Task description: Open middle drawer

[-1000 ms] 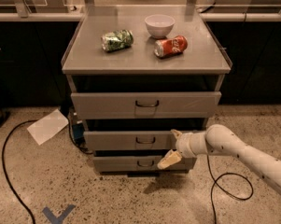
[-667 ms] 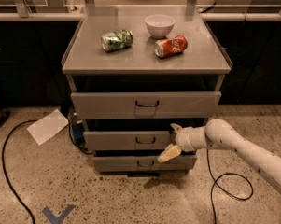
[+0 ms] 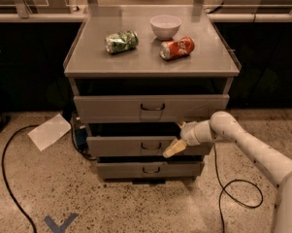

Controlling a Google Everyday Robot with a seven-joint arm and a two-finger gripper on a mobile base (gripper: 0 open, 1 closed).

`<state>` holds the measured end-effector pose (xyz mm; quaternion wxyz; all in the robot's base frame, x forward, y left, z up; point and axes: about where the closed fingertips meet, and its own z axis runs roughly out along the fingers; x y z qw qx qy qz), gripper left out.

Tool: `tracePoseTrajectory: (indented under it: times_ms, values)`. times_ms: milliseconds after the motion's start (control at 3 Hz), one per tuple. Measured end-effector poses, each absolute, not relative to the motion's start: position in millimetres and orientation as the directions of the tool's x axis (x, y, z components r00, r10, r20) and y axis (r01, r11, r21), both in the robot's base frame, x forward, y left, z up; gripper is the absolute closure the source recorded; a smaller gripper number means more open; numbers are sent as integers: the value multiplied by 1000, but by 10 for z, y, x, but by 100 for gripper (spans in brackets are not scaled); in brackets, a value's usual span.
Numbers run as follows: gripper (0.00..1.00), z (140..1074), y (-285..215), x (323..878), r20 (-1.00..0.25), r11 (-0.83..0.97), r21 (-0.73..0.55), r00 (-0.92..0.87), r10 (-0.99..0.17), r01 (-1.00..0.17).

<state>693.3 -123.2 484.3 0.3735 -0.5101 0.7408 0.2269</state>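
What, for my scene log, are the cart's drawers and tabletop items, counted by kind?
Grey metal drawers: 3 (top drawer, middle drawer, bottom drawer)
Drink cans: 2 (green can, red can)
White round bowl: 1
Total: 6
Gripper at middle drawer's front, right of handle.

three drawers [image 3: 150,107] [image 3: 150,145] [image 3: 150,169], two cans [image 3: 121,41] [image 3: 177,48], one bowl [image 3: 165,26]

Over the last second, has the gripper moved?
Yes. The gripper moved level, toward the middle drawer.
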Motion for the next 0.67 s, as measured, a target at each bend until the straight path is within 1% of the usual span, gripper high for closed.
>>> tracePoseTrajectory:
  times_ms: [333, 667]
  values:
    - [0, 4555, -1208, 6940, -777, 360, 27, -246, -580, -933]
    - [0, 4274, -1169, 6800, -765, 345, 96, -291, -575, -934]
